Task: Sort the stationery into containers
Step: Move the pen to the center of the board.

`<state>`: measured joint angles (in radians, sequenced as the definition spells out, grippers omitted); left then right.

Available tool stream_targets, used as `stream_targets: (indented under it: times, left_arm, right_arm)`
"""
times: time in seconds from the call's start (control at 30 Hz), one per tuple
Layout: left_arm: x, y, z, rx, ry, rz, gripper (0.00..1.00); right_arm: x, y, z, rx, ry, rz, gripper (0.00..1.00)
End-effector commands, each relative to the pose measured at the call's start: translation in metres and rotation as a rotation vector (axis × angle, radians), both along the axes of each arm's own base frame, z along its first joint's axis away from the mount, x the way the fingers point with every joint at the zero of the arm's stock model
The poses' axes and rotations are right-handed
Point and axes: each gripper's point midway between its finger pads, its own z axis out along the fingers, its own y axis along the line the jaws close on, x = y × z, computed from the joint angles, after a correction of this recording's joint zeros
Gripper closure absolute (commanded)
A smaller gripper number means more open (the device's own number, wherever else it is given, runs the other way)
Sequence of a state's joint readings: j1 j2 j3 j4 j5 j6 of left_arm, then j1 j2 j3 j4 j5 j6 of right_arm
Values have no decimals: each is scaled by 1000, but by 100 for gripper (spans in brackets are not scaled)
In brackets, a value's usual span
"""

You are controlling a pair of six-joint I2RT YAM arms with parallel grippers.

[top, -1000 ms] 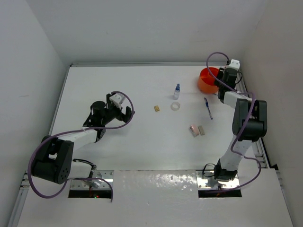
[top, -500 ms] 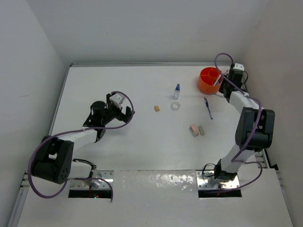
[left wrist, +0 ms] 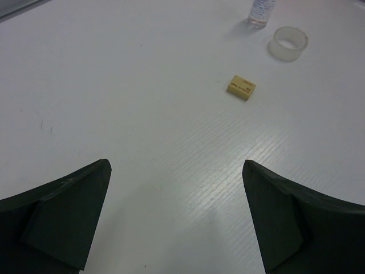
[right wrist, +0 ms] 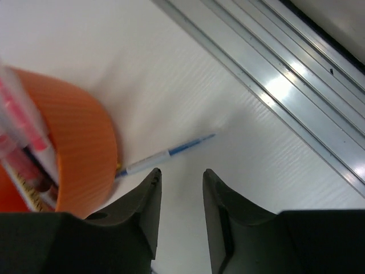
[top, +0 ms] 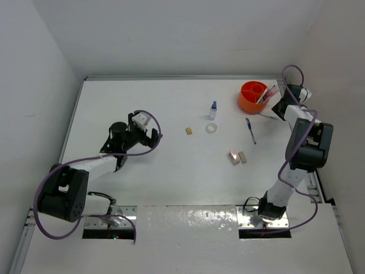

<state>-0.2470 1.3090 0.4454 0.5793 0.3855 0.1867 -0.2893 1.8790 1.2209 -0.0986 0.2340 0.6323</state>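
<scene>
The round orange tub (top: 251, 97) stands at the far right with pink pens (top: 269, 93) leaning out of it. My right gripper (top: 281, 108) is just right of the tub, jaws partly open with nothing between them. In the right wrist view the tub (right wrist: 80, 154) is at the left, pink pens (right wrist: 28, 137) inside, and a blue pen (right wrist: 165, 153) lies on the table just ahead of the gripper (right wrist: 181, 174). Another blue pen (top: 250, 130), a small bottle (top: 213, 109), a tape ring (top: 211, 128), a tan eraser (top: 189, 131) and two erasers (top: 238, 157) lie mid-table. My left gripper (top: 149, 136) is open and empty.
A metal rail (right wrist: 285, 74) runs along the table's right edge, close to my right gripper. White walls enclose the table. In the left wrist view the tan eraser (left wrist: 241, 88), tape ring (left wrist: 288, 43) and bottle (left wrist: 261, 11) lie ahead of the wide-open fingers (left wrist: 63, 211).
My right gripper has moved down and away from the orange tub's right edge, uncovering the pink pens leaning in it. The left arm has not moved.
</scene>
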Motion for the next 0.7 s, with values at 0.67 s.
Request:
stream_targets:
  times: [0.67]
  left_arm:
    - [5, 2, 20, -14, -62, 1, 2]
  right_arm:
    - [44, -26, -40, 127, -26, -159, 71]
